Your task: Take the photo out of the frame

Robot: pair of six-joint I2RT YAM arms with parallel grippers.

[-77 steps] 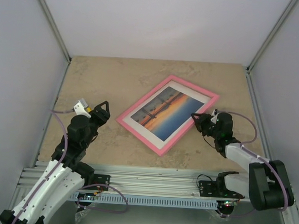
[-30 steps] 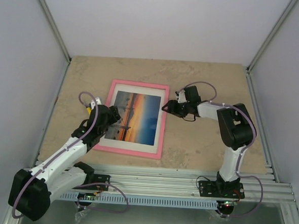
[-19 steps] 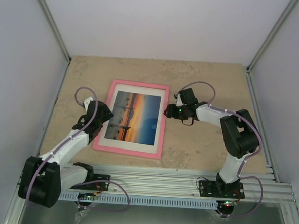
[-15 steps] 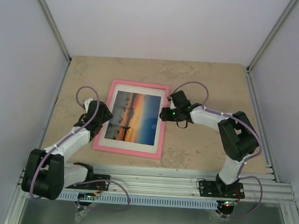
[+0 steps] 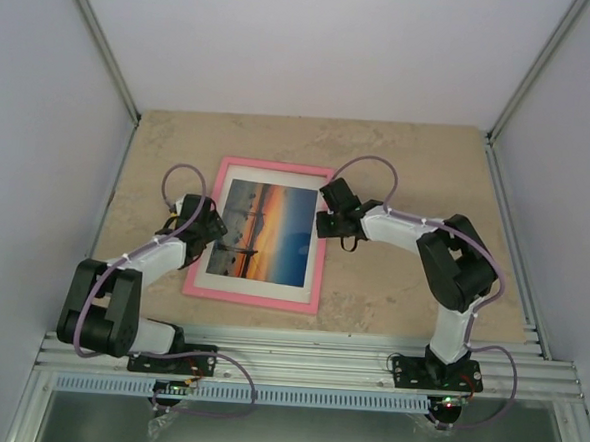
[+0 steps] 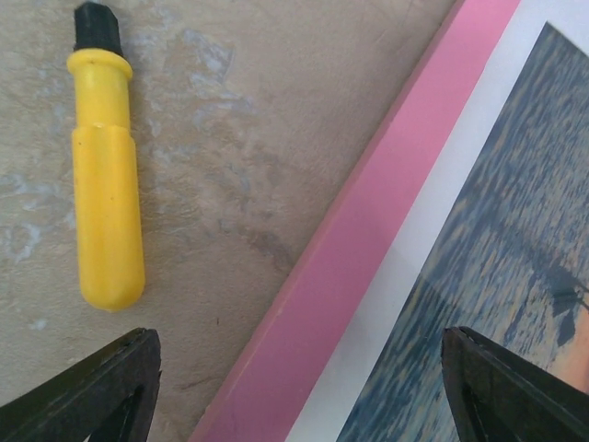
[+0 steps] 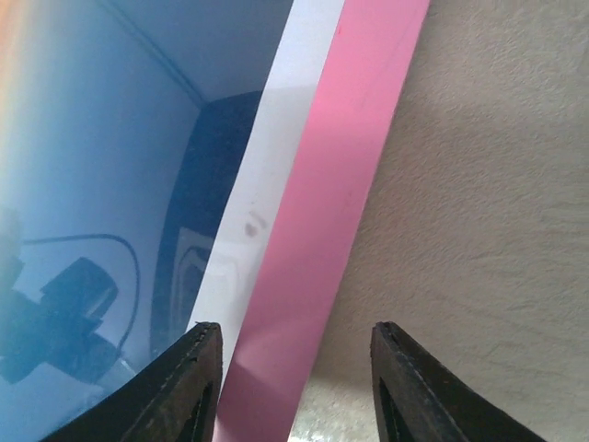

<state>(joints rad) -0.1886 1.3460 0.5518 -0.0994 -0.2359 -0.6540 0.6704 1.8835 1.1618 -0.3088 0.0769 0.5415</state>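
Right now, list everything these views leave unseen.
- Frame back and fastenings: underneath, since it lies face up in every view.
- Photo, right wrist: washed out by reflections.
- Yellow-handled tool: too small, or covered by the left arm, in the top view.
- Left gripper and right gripper fingers: cut off by the bottom edge; contact with the frame unclear.

A yellow tool handle (image 6: 108,184) with 1 black tip lies flat on the beige, stone-look worktop (image 5: 409,158), ahead and left of the left pincer (image 6: 299,387), just beyond its left finger and not touching it. Plain white walls (image 5: 336,43) close 3 sides.
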